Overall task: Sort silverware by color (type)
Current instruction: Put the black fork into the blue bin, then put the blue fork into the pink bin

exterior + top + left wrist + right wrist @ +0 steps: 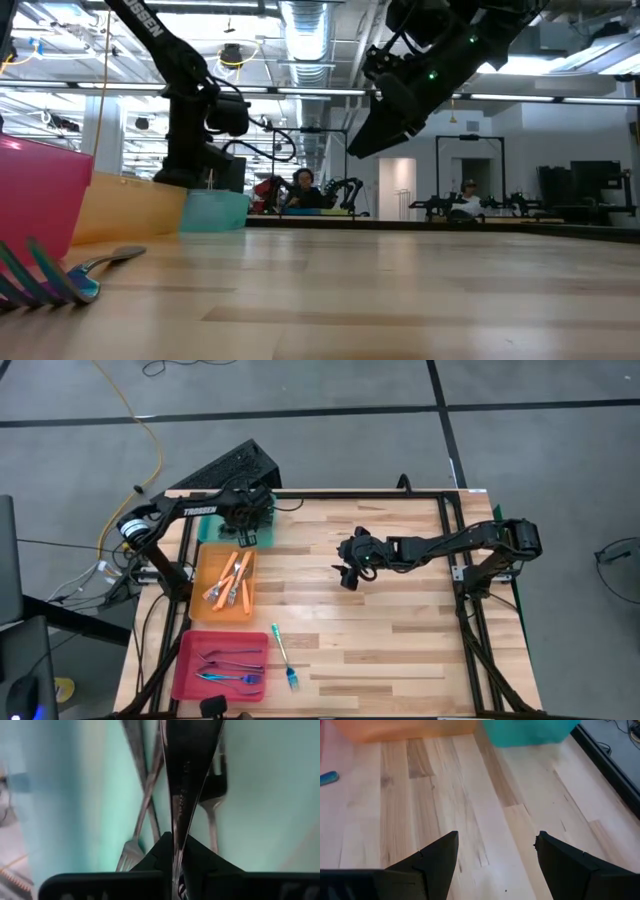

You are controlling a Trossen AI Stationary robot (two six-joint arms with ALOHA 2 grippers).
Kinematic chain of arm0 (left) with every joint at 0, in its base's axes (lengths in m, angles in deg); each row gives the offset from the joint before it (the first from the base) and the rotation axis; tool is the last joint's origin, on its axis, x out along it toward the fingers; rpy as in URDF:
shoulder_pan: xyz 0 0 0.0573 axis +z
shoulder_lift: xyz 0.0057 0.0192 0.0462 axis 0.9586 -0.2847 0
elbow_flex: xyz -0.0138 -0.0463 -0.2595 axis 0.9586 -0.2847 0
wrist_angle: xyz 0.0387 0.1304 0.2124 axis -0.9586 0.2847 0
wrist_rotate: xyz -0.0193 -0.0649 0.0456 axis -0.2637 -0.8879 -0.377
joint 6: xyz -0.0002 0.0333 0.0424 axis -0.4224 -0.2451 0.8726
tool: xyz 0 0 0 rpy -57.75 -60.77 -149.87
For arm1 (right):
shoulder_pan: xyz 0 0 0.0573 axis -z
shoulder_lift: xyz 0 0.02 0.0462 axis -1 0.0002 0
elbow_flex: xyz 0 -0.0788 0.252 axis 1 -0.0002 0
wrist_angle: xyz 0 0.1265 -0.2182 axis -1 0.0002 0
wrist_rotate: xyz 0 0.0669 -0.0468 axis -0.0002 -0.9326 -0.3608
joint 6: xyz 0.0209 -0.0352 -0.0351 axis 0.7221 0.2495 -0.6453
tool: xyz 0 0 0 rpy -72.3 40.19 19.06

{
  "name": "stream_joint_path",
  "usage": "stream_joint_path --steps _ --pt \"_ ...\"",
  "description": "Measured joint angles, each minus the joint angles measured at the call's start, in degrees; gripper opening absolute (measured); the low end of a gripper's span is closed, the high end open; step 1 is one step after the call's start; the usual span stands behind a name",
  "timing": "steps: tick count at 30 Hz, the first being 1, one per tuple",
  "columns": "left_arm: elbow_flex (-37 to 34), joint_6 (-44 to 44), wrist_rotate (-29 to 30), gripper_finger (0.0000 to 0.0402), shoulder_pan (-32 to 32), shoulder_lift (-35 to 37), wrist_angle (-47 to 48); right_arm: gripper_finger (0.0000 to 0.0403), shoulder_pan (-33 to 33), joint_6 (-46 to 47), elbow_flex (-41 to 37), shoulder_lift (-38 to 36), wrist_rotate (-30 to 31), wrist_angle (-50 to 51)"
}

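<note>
My left gripper (243,530) hangs over the teal tray (270,525) at the table's far left. It is shut on a dark grey piece of silverware (187,770). Below it, other grey forks (142,815) lie flat on the teal tray's floor (270,795). My right gripper (347,575) hovers open above the bare wood near the table's middle, with nothing between its fingers (440,855). One blue-handled fork (284,657) lies loose on the table near the front, beside the pink tray (190,670). My left gripper pinches the dark silverware by a narrow stretch (176,845) between its two fingers. The fingers point steeply down into the teal tray and lie along the piece, which widens away from them. Whether its far end rests on the tray does not show.
An orange tray (225,582) with orange-handled forks stands between the teal and pink trays. The pink tray holds several bluish forks (232,665). A black frame (455,560) borders the table. Bare wood (400,640) spreads over the middle and right.
</note>
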Motion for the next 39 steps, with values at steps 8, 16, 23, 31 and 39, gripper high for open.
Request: stream_joint_path --steps 8,16,23,31,39 --pt "-0.15 5.40 -2.02 0.0015 0.19 -0.12 0.09 0.0286 0.00 -0.05 0.00 0.00 0.00 -0.10" --pt "-0.15 7.81 -4.47 0.0030 0.62 -0.12 -0.26 0.0286 0.00 -0.08 0.00 0.00 0.01 -0.09" --pt "-0.13 7.59 -3.50 0.0078 0.60 -0.12 -0.65 0.0286 0.00 -0.22 0.00 0.00 0.02 -0.08" --pt "10.14 0.72 -5.64 0.0095 0.46 0.89 8.20 0.0286 -1.94 -2.34 -0.02 0.00 0.00 -1.50" --pt "22.93 -8.09 -23.29 0.0096 -4.13 8.99 14.10 0.0286 -10.44 -13.17 -0.15 2.92 -6.80 -16.57"
